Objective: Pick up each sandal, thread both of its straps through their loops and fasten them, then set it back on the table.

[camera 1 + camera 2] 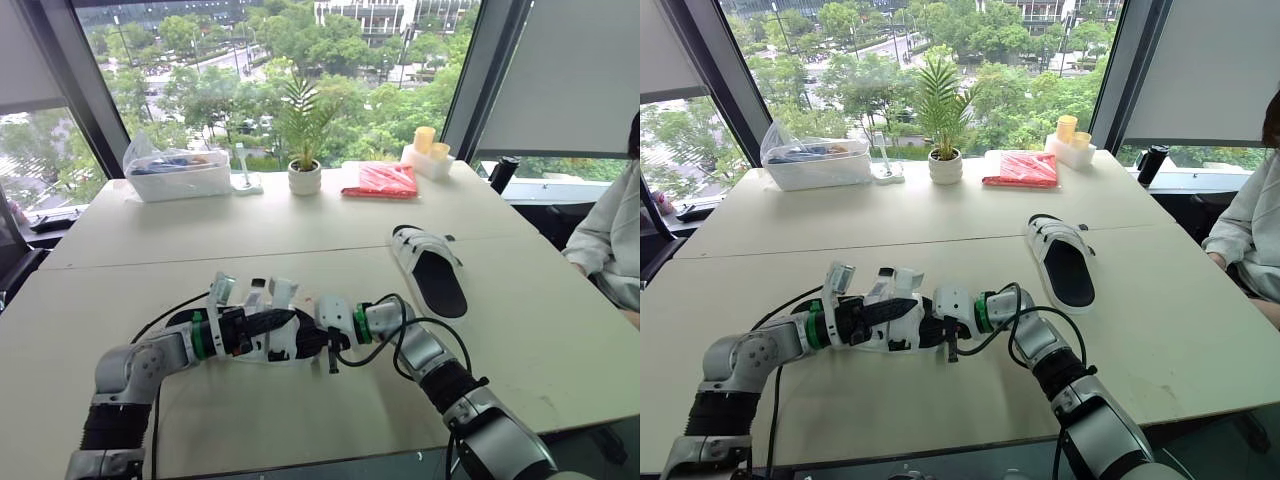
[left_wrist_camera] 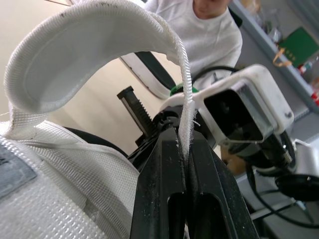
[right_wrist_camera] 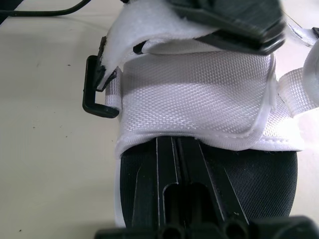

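**A:** What sits closest?

**B:** The near sandal (image 1: 895, 322), low between both arms. I cannot tell whether it rests on the table or hangs just above it. The right gripper (image 3: 178, 142) lies along its black footbed with its fingers pressed together and nothing between them, tips at the broad white band. The left gripper (image 2: 185, 149) comes in from the sandal's other end, clamped on the thin edge of a white strap (image 2: 89, 55) that arches up.

**A:** How would you do the threading well?

**B:** I'd use the right gripper to pin the sole, since the sandal will probably swing otherwise. Then I'd lead the strap flat and untwisted to the black loop (image 3: 97, 94) at the sandal's side. An edge pinch looks likely to slip, so I'd pull gently.

**A:** And around it?

**B:** The pale table (image 1: 200, 240) carries everything, and tall windows (image 1: 300, 60) stand well beyond the near sandal. A person's sleeve (image 1: 610, 240) shows far to its right. A clear box (image 1: 180, 175) sits beyond it to the left. The second sandal (image 1: 430, 270) lies near it, beyond and to the right. A red packet (image 1: 380, 180) and a potted plant (image 1: 304, 175) stand farther back.
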You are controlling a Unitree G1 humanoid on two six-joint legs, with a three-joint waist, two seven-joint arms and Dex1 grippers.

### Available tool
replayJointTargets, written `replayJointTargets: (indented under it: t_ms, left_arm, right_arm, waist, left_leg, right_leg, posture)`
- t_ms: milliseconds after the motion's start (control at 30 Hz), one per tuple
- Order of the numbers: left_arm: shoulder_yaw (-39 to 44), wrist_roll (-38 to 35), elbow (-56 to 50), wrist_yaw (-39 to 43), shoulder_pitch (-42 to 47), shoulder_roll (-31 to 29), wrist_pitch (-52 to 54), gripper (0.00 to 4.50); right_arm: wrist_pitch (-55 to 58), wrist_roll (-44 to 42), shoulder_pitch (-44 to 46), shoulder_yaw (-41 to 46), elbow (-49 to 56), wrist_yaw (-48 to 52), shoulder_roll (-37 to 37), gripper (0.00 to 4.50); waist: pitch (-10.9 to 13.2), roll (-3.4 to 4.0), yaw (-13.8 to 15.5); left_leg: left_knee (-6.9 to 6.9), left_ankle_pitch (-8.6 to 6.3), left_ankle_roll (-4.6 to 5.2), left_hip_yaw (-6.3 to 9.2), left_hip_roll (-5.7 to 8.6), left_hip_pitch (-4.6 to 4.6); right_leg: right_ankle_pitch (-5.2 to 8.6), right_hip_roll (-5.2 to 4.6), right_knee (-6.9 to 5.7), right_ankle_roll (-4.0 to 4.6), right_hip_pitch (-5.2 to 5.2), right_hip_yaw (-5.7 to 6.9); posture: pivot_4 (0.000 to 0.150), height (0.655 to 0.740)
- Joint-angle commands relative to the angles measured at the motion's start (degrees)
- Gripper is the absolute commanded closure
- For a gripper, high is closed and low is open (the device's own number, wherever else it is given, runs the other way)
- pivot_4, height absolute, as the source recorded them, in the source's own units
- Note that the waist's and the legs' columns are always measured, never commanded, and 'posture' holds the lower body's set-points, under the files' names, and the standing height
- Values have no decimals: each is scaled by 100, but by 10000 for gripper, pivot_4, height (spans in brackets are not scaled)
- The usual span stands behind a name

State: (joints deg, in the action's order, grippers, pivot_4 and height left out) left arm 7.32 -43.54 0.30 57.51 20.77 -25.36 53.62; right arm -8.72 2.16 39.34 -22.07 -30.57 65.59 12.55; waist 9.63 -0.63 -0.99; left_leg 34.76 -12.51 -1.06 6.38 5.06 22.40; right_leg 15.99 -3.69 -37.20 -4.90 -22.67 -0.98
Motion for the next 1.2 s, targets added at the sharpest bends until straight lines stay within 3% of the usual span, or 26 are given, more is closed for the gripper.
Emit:
replayJointTargets:
  t_ms: [33,600,767,1200]
  left_arm:
    - [-619,274,-80,305,-271,-53,-271,44570]
    - [-534,944,154,429,-311,-105,-1952,44570]
    - [-557,812,11,619,-356,-196,-1851,44570]
    - [257,-246,8,17,338,-385,-388,44570]
  right_arm:
    - [73,144,-125,-217,33,22,-37,45000]
    - [121,120,-177,-231,96,22,-54,45000]
    - [131,119,-176,-226,97,27,-40,45000]
    - [109,142,-167,-242,77,38,-16,45000]
  waist:
    - [-2,2,1]
    - [-4,6,1]
    - [-4,6,-5]
    - [-1,2,-25]
  left_leg:
    - [-1,0,0,0,0,0]
    - [-8,0,1,0,-1,0]
    - [-10,-1,1,0,-2,0]
    - [-11,0,1,0,-2,2]
  right_leg:
    - [0,0,0,0,0,0]
    - [1,0,1,1,-5,0]
    - [1,0,2,2,-6,0]
    - [0,1,1,0,-10,1]
  posture:
    - [1500,7400]
    - [1500,7400]
    - [1500,7400]
    - [1500,7400]
